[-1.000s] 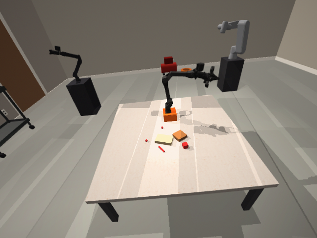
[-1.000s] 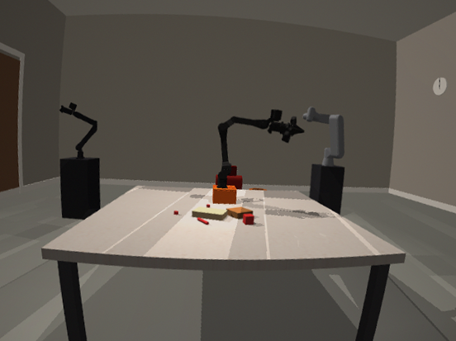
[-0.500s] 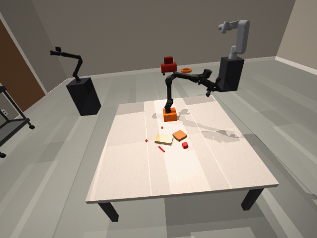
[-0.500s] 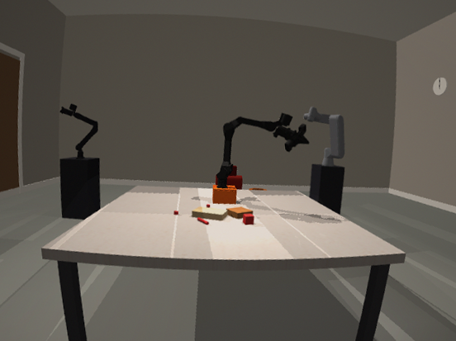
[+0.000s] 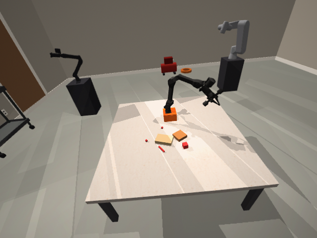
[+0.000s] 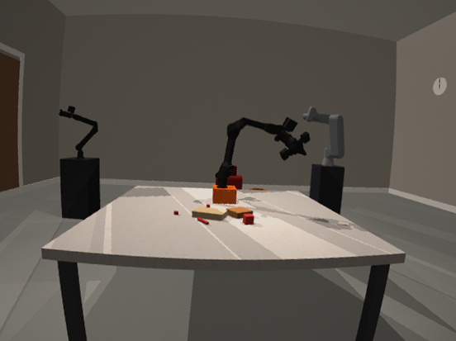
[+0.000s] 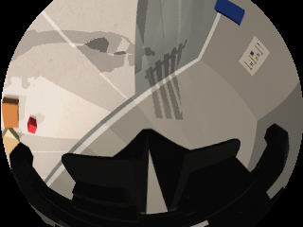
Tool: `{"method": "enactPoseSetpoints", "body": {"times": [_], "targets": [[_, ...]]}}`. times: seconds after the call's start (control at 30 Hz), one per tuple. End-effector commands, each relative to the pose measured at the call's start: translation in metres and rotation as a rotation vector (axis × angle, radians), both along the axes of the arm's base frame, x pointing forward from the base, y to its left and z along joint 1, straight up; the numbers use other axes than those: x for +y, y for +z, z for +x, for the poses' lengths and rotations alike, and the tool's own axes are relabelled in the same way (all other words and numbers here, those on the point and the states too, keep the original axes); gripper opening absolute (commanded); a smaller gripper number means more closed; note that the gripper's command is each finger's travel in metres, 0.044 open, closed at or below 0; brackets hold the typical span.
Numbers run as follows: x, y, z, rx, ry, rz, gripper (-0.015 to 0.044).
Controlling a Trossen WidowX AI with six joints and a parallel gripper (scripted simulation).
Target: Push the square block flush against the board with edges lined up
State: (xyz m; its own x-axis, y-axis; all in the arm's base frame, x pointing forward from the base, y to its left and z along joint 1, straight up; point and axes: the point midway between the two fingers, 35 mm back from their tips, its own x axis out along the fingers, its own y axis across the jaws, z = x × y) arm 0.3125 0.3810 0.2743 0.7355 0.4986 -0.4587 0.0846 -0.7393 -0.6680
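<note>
Jaws pressed together, pinching nothing; gripper is hanging in the air above the table near its far right edge, well apart from every part. The black arm is reaching out toward 3 o'clock from its orange base. The square block, orange, is lying flat mid-table at about 5 o'clock of the base, its corner touching or just beside the pale board on its 9 o'clock side; sides are not lying flush. A red cube is sitting at 5 o'clock of the block, a red stick at 6 o'clock of the board.
</note>
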Motion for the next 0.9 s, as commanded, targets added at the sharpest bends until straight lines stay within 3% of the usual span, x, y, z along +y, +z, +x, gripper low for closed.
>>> {"method": "enactPoseSetpoints", "body": {"times": [0.0, 0.5, 0.87], "targets": [[-0.017, -0.020, 0.029, 0.074, -0.073, -0.020, 0.0000], [-0.113, -0.085, 0.116, 0.327, -0.387, -0.042, 0.0000], [-0.179, -0.124, 0.152, 0.478, -0.565, -0.037, 0.0000]]}}
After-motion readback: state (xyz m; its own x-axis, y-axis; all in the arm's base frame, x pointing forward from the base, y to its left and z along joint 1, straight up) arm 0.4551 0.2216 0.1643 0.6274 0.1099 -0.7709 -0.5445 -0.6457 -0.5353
